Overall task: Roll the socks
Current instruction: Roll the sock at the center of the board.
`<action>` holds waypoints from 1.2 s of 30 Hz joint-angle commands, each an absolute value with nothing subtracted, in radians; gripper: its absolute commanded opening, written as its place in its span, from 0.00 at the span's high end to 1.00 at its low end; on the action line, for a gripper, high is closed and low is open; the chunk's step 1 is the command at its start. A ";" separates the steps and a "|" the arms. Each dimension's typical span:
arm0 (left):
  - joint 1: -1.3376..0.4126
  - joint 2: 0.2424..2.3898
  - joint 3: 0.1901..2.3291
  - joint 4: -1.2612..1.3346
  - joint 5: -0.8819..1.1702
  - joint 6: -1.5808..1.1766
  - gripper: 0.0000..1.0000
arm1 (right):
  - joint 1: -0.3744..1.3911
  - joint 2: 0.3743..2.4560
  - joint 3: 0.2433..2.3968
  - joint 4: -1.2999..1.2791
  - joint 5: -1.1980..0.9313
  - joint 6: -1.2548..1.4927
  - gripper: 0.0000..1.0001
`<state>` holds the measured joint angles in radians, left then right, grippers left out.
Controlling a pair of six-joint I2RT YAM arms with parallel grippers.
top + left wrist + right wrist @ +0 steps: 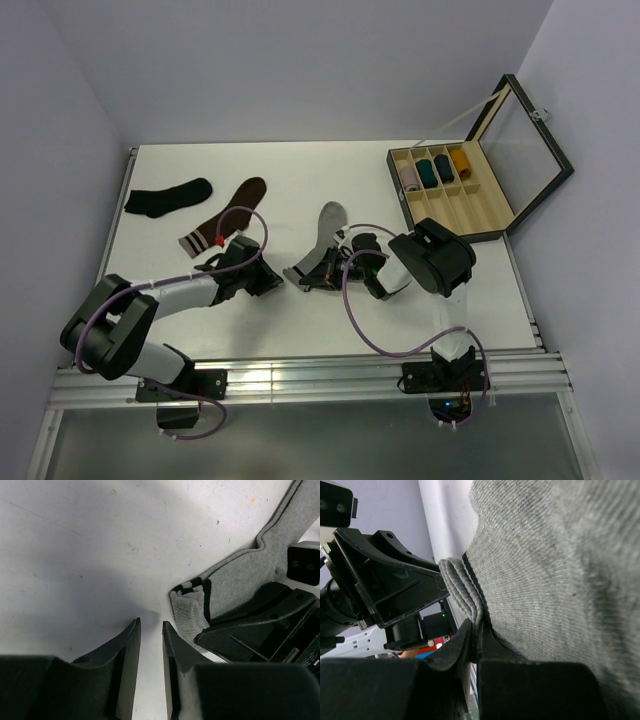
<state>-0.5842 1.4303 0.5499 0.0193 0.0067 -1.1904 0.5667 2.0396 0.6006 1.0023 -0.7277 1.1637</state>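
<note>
The first cuff fold of the grey sock (560, 570) is pinched by the right fingers (464, 642). The left fingers (169, 639), slightly parted and empty just beside it, should be brought onto the fold.

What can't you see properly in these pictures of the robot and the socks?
- Top view: the grey sock has its cuff partly covered by the right gripper.
- Top view: the rolled things in the box are too small to identify.
- Right wrist view: the sock fills the right half of the picture, so most of it runs off the edges.
- Left wrist view: the sock's toe is cut off at the top right corner.
</note>
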 commanded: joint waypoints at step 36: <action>-0.595 1.519 0.661 0.115 0.045 -1.184 0.79 | 0.557 2.034 0.638 0.807 -0.701 1.054 0.97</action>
<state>-0.5892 1.5253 0.6117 0.1223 0.0406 -1.1900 0.5617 2.0399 0.6308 0.9371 -0.7498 1.1240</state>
